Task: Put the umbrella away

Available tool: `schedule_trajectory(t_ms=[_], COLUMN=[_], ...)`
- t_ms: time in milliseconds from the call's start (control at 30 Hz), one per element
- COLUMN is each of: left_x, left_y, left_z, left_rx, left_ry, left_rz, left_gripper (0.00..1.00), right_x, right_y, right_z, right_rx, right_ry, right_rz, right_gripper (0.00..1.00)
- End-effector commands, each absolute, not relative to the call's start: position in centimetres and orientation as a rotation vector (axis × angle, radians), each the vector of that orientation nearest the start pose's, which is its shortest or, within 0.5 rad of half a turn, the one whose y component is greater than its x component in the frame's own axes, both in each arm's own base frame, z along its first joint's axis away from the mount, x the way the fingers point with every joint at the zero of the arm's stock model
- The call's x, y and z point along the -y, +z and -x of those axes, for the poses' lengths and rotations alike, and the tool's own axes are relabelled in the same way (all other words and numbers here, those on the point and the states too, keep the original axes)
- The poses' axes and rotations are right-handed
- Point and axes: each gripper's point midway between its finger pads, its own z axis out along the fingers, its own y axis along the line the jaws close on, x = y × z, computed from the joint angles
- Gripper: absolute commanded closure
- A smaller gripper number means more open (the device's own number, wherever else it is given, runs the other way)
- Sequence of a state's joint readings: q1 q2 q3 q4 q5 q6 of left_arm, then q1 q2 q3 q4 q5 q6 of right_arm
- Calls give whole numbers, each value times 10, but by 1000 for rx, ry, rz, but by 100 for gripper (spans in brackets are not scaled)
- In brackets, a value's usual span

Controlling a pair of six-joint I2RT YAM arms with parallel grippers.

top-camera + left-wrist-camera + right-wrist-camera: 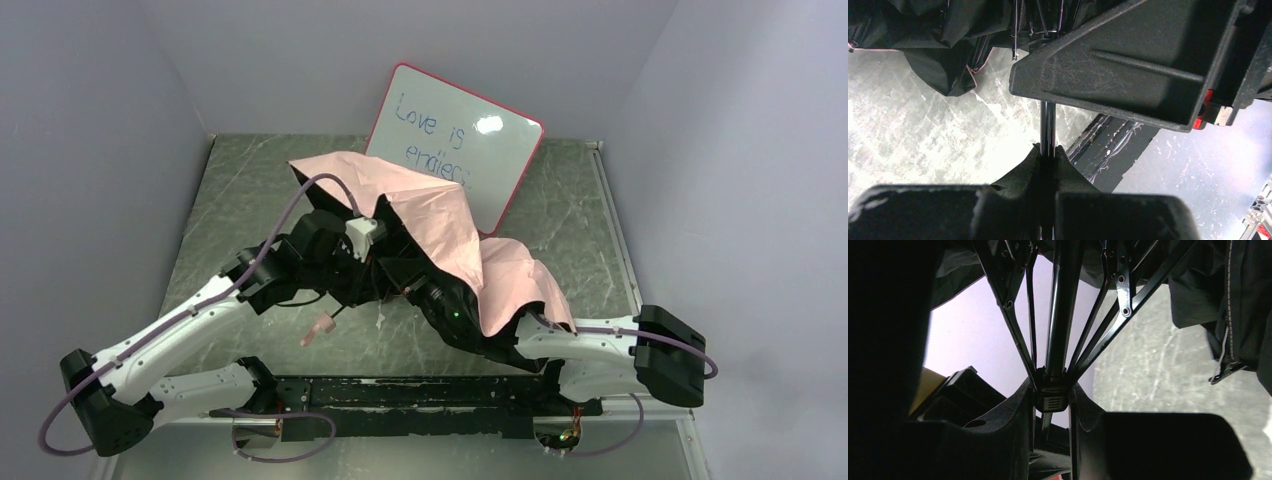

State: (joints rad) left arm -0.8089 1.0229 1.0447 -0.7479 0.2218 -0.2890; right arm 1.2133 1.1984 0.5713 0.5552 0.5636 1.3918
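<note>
One red-framed whiteboard [480,160] just behind the pink umbrella [440,215] on the table [250,190].

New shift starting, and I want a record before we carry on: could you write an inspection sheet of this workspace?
Surface: marbled grey-green table.
Job's things: pink umbrella, canopy slack and draped across the middle.
Clutter: red-framed whiteboard leaning at the back.
Grippers: left gripper, fingers shut on the umbrella's shaft; right gripper, fingers shut on the runner where the ribs meet.
Cables: purple cable on each arm, looping loose.
Surroundings: pale walls on three sides.
</note>
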Motion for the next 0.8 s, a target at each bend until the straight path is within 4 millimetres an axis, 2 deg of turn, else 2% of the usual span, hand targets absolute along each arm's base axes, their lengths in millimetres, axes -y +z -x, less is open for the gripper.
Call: schedule_trajectory(t_ms=[0, 67, 167, 233, 333, 433, 467, 567, 667, 767], left_x=[239, 244, 248, 247, 239, 225, 221, 204, 189, 170], left_y=[218, 225, 250, 275, 303, 330, 333, 362, 381, 381], left_z=[-201, -204, -206, -206, -204, -198, -195, -184, -170, -164], left_rx=[-2200, -2176, -2111, -2060, -2016, -1982, -1984, -1948, -1943, -2011], left_ry=[-676, -695, -731, -745, -734, -719, -713, -718, -729, -656], left_rz=[-607, -603, -597, -594, -582, -549, -539, -497, -470, -425], left_gripper=[95, 95, 95, 95, 95, 95, 95, 95, 95, 95], right_x=[-340, -339, -345, -351, -366, -387, -393, -410, -424, -435], right_y=[174, 183, 224, 253, 293, 331, 339, 359, 373, 373], right_z=[-192, -194, -199, -200, -191, -174, -169, -149, -127, -108], right_rx=[-1911, -1889, -1813, -1783, -1750, -1710, -1697, -1668, -1652, -1668], right_ry=[1246, 1247, 1254, 1260, 1327, 1366, 1384, 1444, 1494, 1573], right_rz=[-544, -508, -419, -365, -301, -241, -230, -200, -180, -204], right_gripper=[100, 100, 100, 100, 100, 100, 100, 100, 100, 100])
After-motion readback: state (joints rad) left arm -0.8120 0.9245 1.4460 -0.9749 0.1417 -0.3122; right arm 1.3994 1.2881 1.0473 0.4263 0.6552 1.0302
